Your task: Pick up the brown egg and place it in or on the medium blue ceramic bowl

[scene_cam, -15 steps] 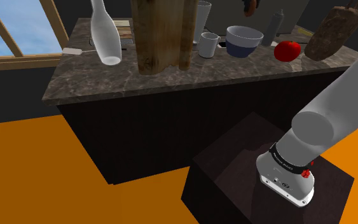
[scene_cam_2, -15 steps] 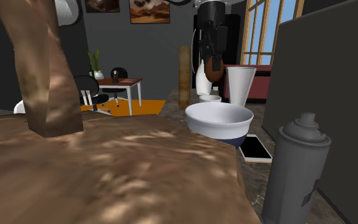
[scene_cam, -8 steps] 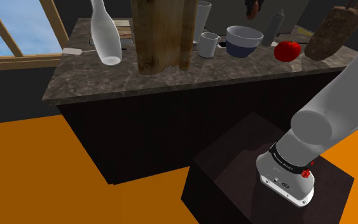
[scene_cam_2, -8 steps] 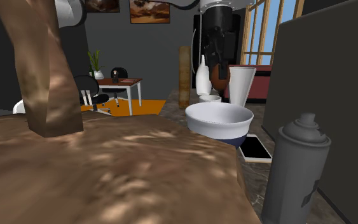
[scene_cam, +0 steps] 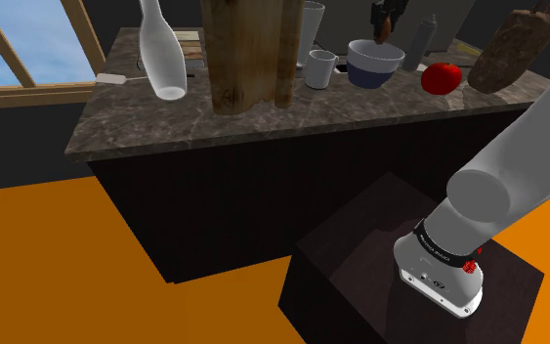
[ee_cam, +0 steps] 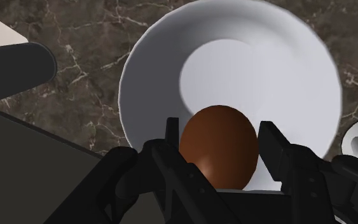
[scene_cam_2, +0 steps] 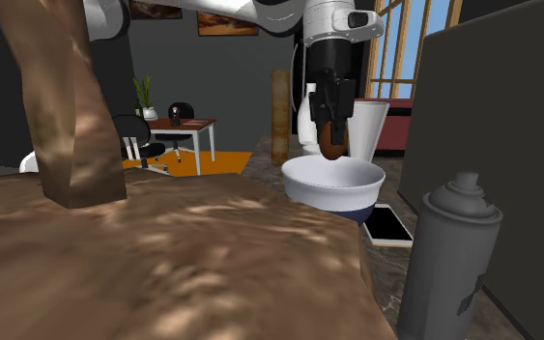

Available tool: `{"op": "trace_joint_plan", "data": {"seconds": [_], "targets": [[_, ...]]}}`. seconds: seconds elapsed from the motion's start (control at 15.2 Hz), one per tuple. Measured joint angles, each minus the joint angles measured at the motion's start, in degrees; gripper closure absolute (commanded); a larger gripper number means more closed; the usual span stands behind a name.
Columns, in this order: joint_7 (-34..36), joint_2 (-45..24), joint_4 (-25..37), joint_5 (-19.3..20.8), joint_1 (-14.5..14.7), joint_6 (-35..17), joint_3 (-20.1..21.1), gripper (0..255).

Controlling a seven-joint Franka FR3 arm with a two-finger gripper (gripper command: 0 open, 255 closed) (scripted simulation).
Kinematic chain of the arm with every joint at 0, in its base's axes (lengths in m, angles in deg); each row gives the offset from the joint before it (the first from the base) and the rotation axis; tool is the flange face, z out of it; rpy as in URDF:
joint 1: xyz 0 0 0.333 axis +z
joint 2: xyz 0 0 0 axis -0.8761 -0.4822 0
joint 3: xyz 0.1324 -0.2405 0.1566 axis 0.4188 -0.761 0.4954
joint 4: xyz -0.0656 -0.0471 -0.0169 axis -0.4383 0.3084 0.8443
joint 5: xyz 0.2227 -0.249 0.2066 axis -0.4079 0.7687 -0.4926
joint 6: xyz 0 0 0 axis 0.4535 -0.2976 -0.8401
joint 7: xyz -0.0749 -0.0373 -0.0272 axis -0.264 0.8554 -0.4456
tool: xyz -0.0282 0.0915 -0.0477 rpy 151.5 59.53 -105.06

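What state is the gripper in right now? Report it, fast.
Gripper: shut on the brown egg, jaws clasping it on both sides, over the bowl.

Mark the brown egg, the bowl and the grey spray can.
brown egg point(ee_cam: 219, 145): wrist view, middle of its visible shell.
bowl point(scene_cam_2: 320, 191): second exterior view, white outer wall below the rim.
grey spray can point(scene_cam_2: 446, 266): second exterior view, middle of its body.
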Motion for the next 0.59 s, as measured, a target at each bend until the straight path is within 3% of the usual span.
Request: {"op": "trace_joint_plan", "data": {"seconds": [0.53, 0.59], "targets": [[0.2, 0.0, -2.0, 0.1, -0.1, -1.9, -0.1, 255], [0.2, 0.0, -2.0, 0.1, -0.1, -2.0, -0.1, 0]]}}
